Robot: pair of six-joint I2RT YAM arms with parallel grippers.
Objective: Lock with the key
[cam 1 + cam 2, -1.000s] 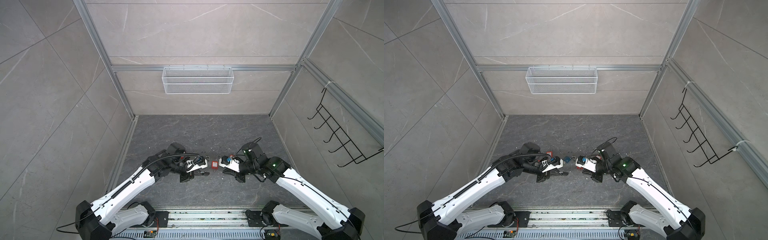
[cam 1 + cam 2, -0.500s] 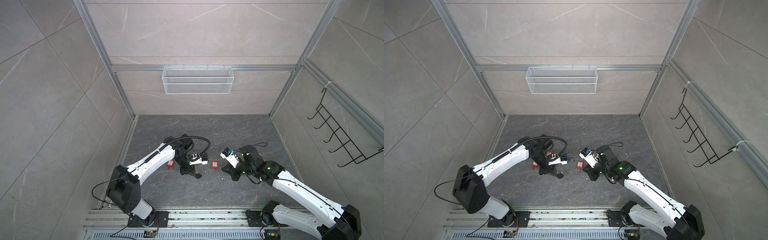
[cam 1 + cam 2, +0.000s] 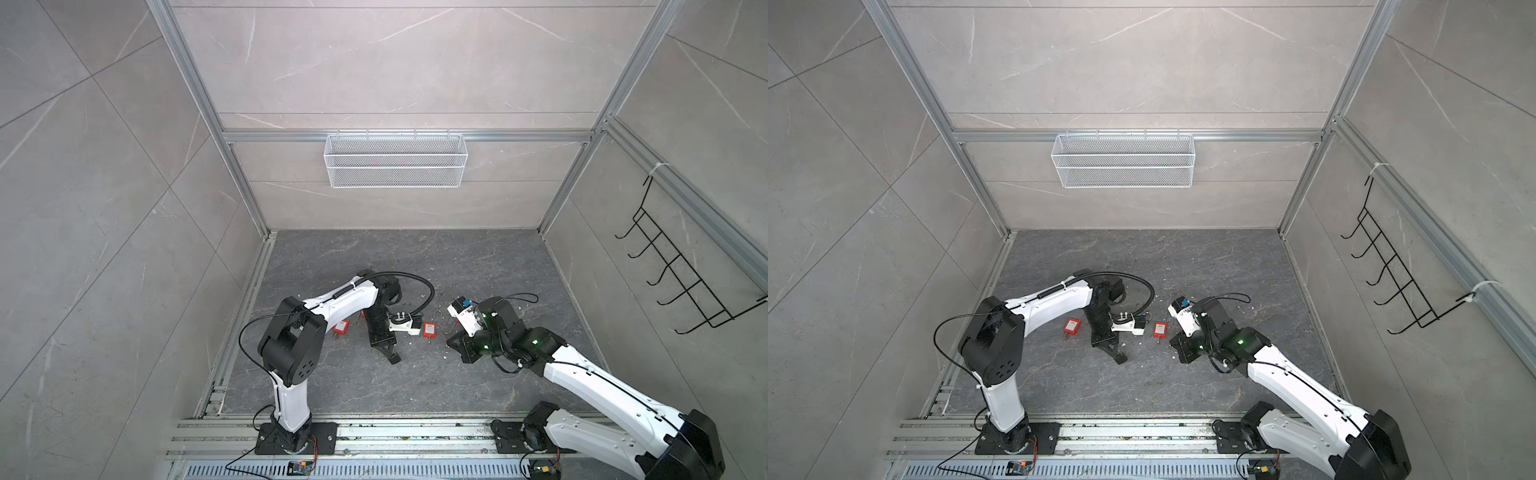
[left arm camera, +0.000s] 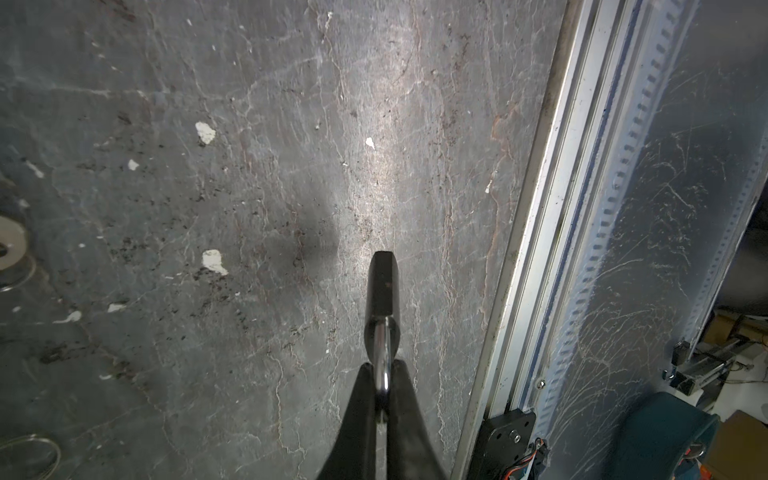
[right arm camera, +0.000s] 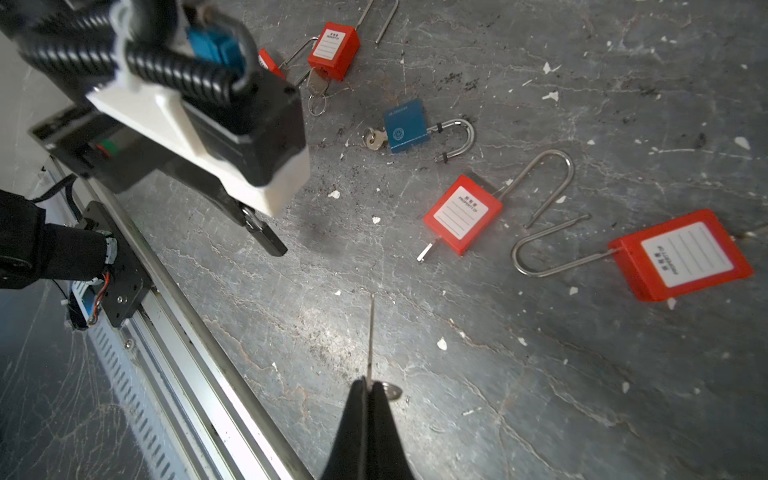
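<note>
My left gripper [image 4: 382,363] is shut on the silver shackle [image 4: 382,353] of a black padlock [image 4: 383,286]. The lock's body sticks out past the fingertips, just above the dark floor. In both top views that gripper [image 3: 388,351] [image 3: 1116,353] points toward the front rail. My right gripper [image 5: 369,380] is shut on a thin key [image 5: 370,332], seen edge-on, with its ring [image 5: 391,390] beside the fingertips. The key points roughly toward the black padlock [image 5: 268,239], with a wide gap between them. In both top views the right gripper [image 3: 453,343] [image 3: 1177,347] is low, right of centre.
Four red padlocks [image 5: 334,50] [image 5: 463,214] [image 5: 681,253] with long shackles and a blue padlock [image 5: 405,126] with a key in it lie on the floor. The aluminium front rail [image 5: 187,332] runs close by. A wire basket [image 3: 395,160] hangs on the back wall, and a hook rack [image 3: 681,274] on the right wall.
The two grippers were close together over the middle red padlock; now they are apart. The left arm has folded back, its gripper turned toward the front rail. The right gripper drew back rightward.
</note>
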